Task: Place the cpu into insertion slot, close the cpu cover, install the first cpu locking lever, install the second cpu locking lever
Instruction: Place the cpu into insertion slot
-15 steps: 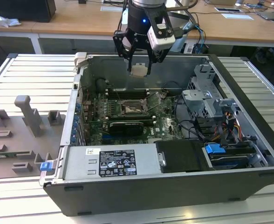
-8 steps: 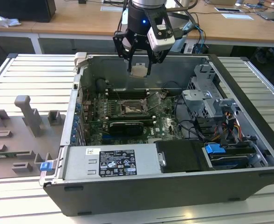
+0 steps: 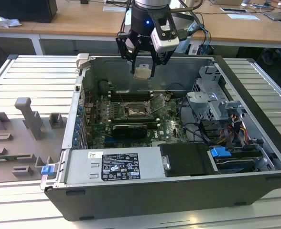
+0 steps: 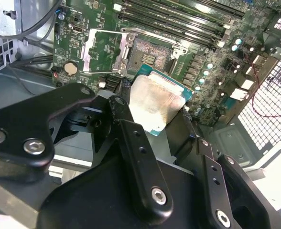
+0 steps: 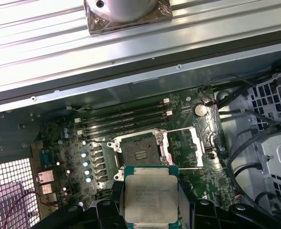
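Note:
My gripper point(image 3: 143, 69) hangs above the open computer case, shut on the cpu point(image 3: 142, 73), a small square chip with a silvery-beige top and a green edge. In both wrist views the cpu point(image 4: 155, 102) point(image 5: 151, 198) sits flat between the black fingers point(image 4: 126, 126), well above the green motherboard point(image 5: 64, 157). The insertion slot point(image 5: 139, 153) point(image 4: 148, 58) lies below and slightly ahead of the chip, its dark pin field bare. The cpu cover point(image 5: 184, 148) point(image 4: 98, 51) is swung open beside the slot. In the exterior view the slot point(image 3: 133, 112) is at the board's middle.
Long black memory slots point(image 5: 126, 119) run beside the socket, and a black graphics card point(image 3: 128, 130) lies nearer the power supply point(image 3: 114, 167). A drive cage point(image 3: 212, 98) with cables fills the case's right side. Grey fixtures point(image 3: 30, 121) stand on the table at the exterior view's left.

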